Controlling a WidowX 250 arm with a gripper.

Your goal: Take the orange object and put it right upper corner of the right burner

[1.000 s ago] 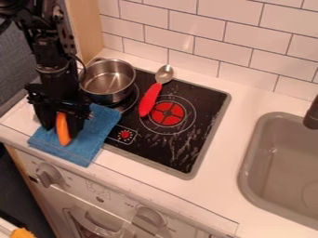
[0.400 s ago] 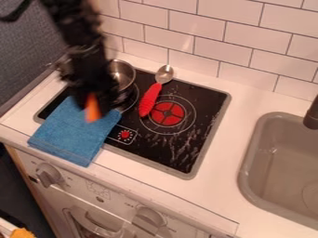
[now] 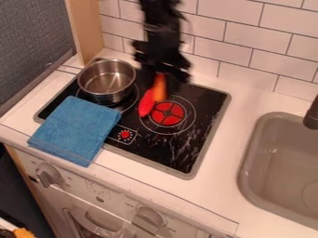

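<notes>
The black gripper hangs over the back part of the stove, shut on the orange object, which points downward between its fingers. The orange object is just above and left of the right burner, which has a red centre. Behind and left of it, the red handle of the spoon lies on the stovetop; the gripper hides the spoon's metal end.
A steel pot stands on the left burner. The folded blue cloth lies over the stove's front left corner. A grey sink with a dark faucet is at the right, and a tiled wall rises behind.
The gripper has moved right and toward the back with the orange object, from above the blue cloth to over the back of the stove. The pot and cloth have come into fuller view.
</notes>
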